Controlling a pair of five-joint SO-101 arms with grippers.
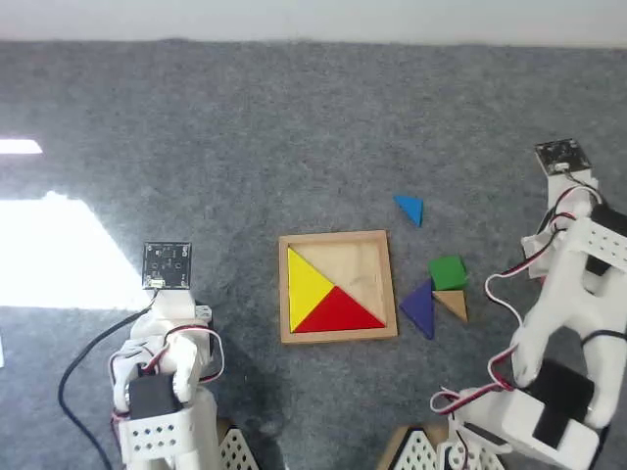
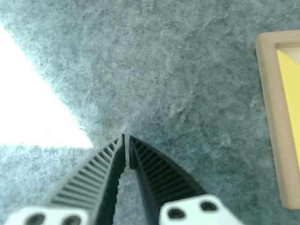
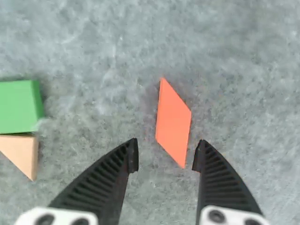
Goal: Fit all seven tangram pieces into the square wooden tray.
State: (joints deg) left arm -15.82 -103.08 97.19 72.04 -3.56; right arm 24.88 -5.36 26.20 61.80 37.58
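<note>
While the left gripper (image 2: 126, 140) hangs with its fingers pressed together over the gray felt (image 1: 294, 127) to the left of the wooden tray (image 1: 333, 237), the right gripper (image 3: 166, 153) has its fingers spread, one on each side of an orange parallelogram (image 3: 173, 123) lying flat on the felt. Inside the tray, a yellow triangle (image 1: 307, 287) and a red triangle (image 1: 338, 313) lie edge to edge. Just right of the tray, a purple triangle (image 1: 420, 309), a green square (image 1: 448, 271) and a tan triangle (image 1: 453, 304) sit bunched together, and a small blue triangle (image 1: 410, 209) lies apart from them, farther back.
</note>
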